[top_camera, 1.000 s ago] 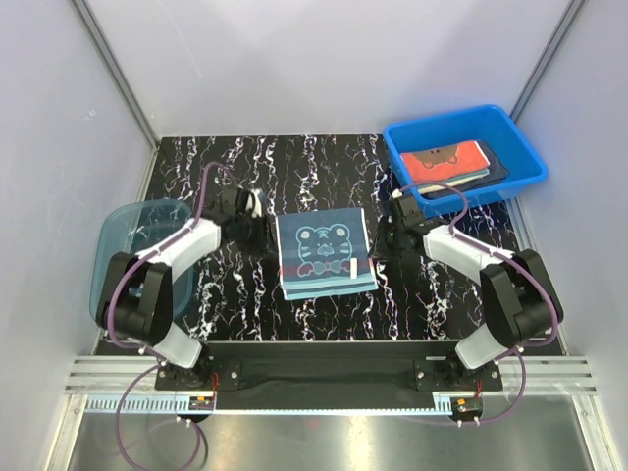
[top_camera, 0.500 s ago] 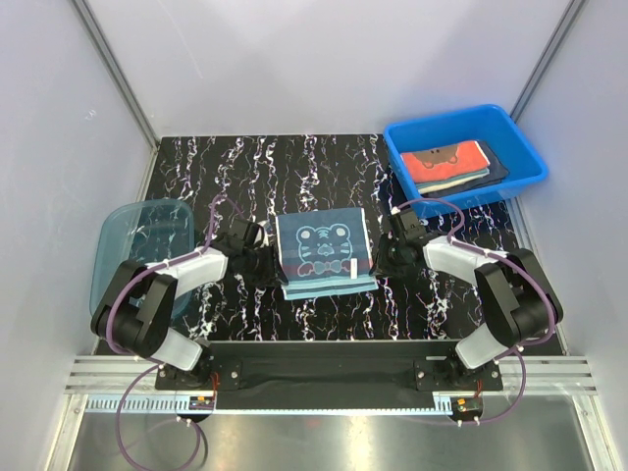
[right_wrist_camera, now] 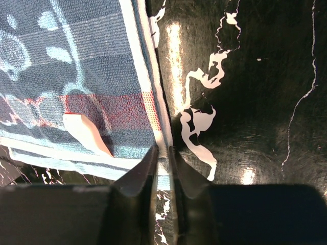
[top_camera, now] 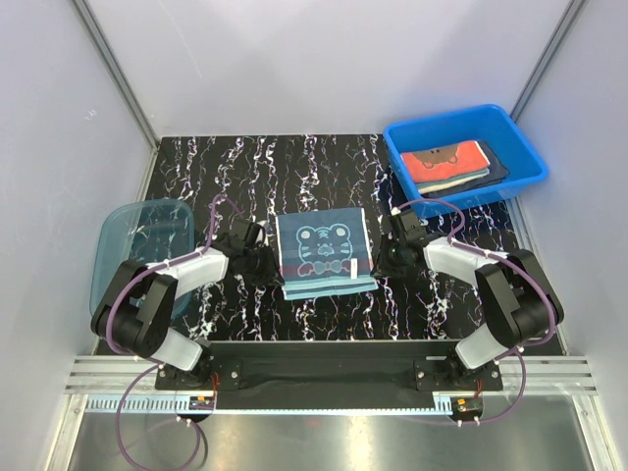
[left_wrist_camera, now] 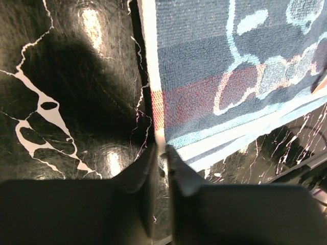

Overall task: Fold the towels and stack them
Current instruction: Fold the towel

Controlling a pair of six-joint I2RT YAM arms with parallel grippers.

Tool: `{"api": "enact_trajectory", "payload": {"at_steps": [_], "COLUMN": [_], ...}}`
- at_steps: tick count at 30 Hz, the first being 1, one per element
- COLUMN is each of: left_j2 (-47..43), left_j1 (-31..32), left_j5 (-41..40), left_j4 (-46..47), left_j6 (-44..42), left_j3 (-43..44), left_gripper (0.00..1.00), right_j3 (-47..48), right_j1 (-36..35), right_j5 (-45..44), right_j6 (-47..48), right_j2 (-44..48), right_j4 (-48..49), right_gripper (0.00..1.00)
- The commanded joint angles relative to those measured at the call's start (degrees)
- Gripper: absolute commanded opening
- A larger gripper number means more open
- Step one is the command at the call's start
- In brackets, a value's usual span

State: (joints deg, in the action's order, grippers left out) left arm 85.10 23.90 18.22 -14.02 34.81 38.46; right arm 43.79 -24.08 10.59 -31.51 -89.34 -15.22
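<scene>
Dark slate-blue towel [top_camera: 324, 253] with pale teal animal-face outline, red band and light teal stripes toward its 6 o'clock edge, black table [top_camera: 294, 167] veined white like marble, bright blue bin [top_camera: 471, 194] at 2 o'clock holding a red towel [top_camera: 446, 160], translucent teal tub [top_camera: 123, 235] at 9 o'clock

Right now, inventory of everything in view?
patterned towel: 1, slate-blue with teal face, folded at table centre
red towel: 1, red, top of stack in bin
dark towel: 1, dark, under the red towel
bin: 1, blue, back right
tub: 1, translucent teal, left edge
table: 1, black with white veins, beneath all
left pincer: 1, black, pinching patterned towel's left edge
right pincer: 1, black, pinching its right edge
</scene>
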Motion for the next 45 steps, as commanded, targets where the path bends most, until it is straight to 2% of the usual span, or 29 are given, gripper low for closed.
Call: {"api": "enact_trajectory", "payload": {"at_steps": [1,2,3,5,14,32,35,37,45], "left_j2": [-1.5,-1.6,-1.8,-2.0,-3.4,-3.0,-2.5,-2.2,-1.3], "left_j1": [0.4,0.4,0.4,0.5,0.9,1.4,1.4,1.4,1.5], "left_j5": [-0.5,-0.6,-0.6,-1.0,-2.1,-0.4,0.2,0.7,1.2], "left_j4": [1.5,1.1,0.8,-0.7,-6.7,-6.4,-5.3,-4.8,-4.0], "left_j6": [-0.1,-0.2,-0.4,-0.9,-2.7,-1.8,-1.4,-1.3,-1.3], "left_j3": [0.1,0.7,1.1,2.0,7.3,7.1,6.3,6.2,6.3], "left_gripper": [0.10,0.08,0.00,0.00,0.00,0.00,0.00,0.00,0.00], "right_j3": [-0.3,-0.2,-0.1,0.1,1.9,5.5,4.6,4.5,4.4], "right_j1": [-0.4,-0.4,-0.4,-0.4,-0.4,-0.4,-0.4,-0.4,-0.5], "right_j5": [0.0,-0.1,-0.2,-0.4,-0.6,-2.6,-2.4,-2.2,-1.2], "right_j6": [0.4,0.5,0.7,1.2,2.5,3.3,3.1,3.2,3.0], "right_j2": [1.4,1.7,1.8,2.2,2.7,2.4,2.4,2.3,0.4], "right_j4": [1.0,0.9,0.7,0.4,-1.6,-6.1,-4.9,-4.5,-4.1], "right_gripper": [0.17,0.10,0.07,0.00,0.00,0.00,0.15,0.21,0.26]}}
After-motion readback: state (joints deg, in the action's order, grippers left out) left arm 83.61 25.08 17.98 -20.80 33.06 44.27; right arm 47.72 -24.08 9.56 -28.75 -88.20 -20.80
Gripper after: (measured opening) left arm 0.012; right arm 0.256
